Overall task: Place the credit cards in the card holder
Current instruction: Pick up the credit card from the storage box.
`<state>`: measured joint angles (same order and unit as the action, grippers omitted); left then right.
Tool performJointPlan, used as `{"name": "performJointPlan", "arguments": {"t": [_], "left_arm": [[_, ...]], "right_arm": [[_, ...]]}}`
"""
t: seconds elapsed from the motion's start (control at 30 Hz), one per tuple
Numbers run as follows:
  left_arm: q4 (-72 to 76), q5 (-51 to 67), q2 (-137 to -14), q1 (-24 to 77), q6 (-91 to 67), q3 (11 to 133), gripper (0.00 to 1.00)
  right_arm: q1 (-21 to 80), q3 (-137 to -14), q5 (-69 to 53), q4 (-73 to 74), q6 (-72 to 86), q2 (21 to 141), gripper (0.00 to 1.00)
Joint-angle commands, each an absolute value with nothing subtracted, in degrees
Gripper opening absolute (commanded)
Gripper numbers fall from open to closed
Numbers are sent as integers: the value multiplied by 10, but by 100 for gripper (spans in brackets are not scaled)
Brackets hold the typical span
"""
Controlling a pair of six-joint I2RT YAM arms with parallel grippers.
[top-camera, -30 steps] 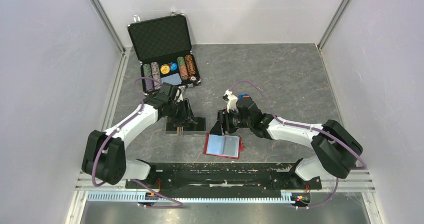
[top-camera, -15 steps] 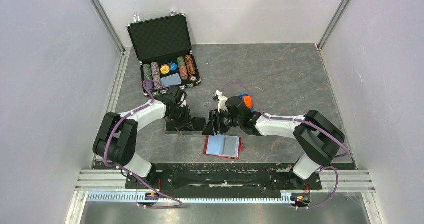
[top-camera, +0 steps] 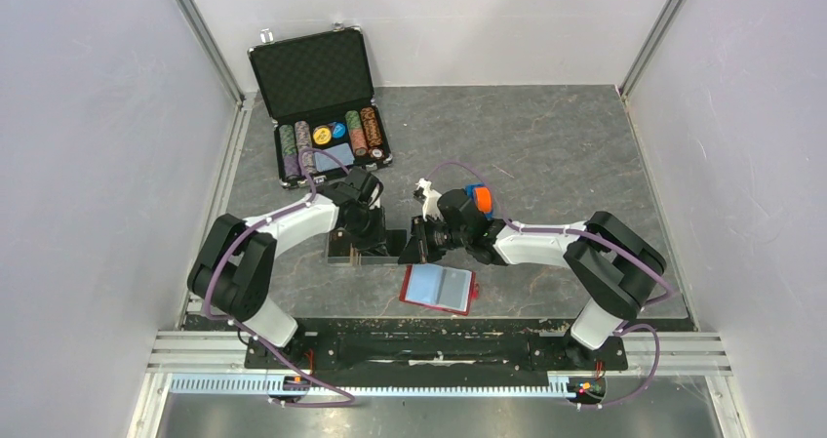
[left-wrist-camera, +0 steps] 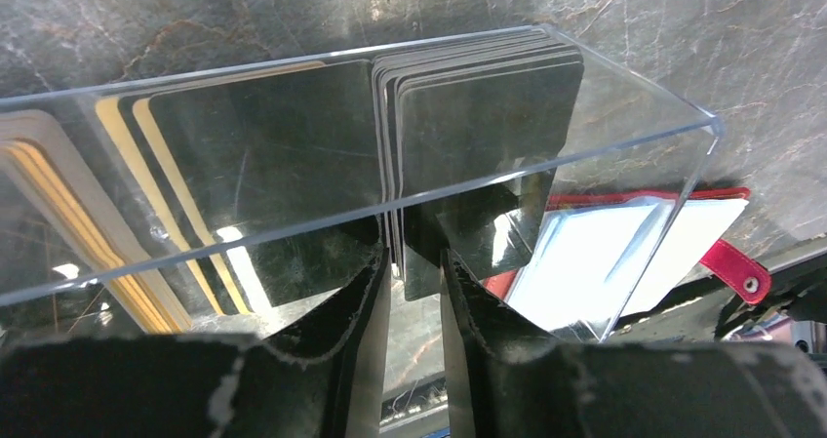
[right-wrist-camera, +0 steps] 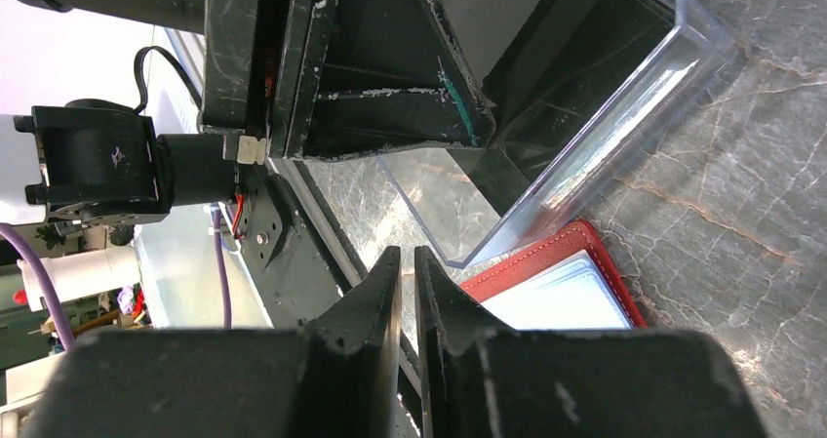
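Clear acrylic box sits toward the near edge of the table [top-camera: 546, 145], a bit left of middle, with a red card holder just beside it on the near-right. Left gripper [left-wrist-camera: 414, 272] is still part open at a stack of credit cards [left-wrist-camera: 478, 106] standing inside it (more gold-edged ones lean further along), so I'd call this the picking step. Right gripper [right-wrist-camera: 408, 262] has its jaws together on nothing, tip near the box's corner. Next move probably wants the left gripper closed on a card.
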<state>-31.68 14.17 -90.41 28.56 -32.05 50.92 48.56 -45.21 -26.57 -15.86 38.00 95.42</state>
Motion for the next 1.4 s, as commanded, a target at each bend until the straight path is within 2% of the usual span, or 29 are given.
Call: {"name": "performJointPlan", "arguments": {"t": [0.0, 0.13, 0.27, 0.37, 1.0, 1.07, 1.23, 1.37], "left_arm": [[-354, 92, -905, 293, -289, 533, 32], [-371, 76, -911, 302, -280, 546, 28], [-372, 80, -923, 313, -276, 557, 7], [-369, 85, -925, 319, -277, 563, 2], [-403, 66, -907, 353, -276, 614, 2], [-403, 68, -903, 356, -280, 617, 5], [-371, 89, -875, 356, -299, 611, 26], [-342, 109, -860, 355, -319, 601, 29]], "right_arm": [[488, -474, -269, -180, 380, 953, 11], [488, -475, -271, -178, 378, 955, 10], [488, -476, -272, -176, 376, 956, 9], [488, -479, -272, -172, 374, 955, 9], [488, -483, -274, -162, 366, 953, 6], [488, -483, -273, -160, 365, 952, 6], [488, -485, -269, -153, 361, 949, 6], [488, -485, -267, -150, 359, 948, 6]]}}
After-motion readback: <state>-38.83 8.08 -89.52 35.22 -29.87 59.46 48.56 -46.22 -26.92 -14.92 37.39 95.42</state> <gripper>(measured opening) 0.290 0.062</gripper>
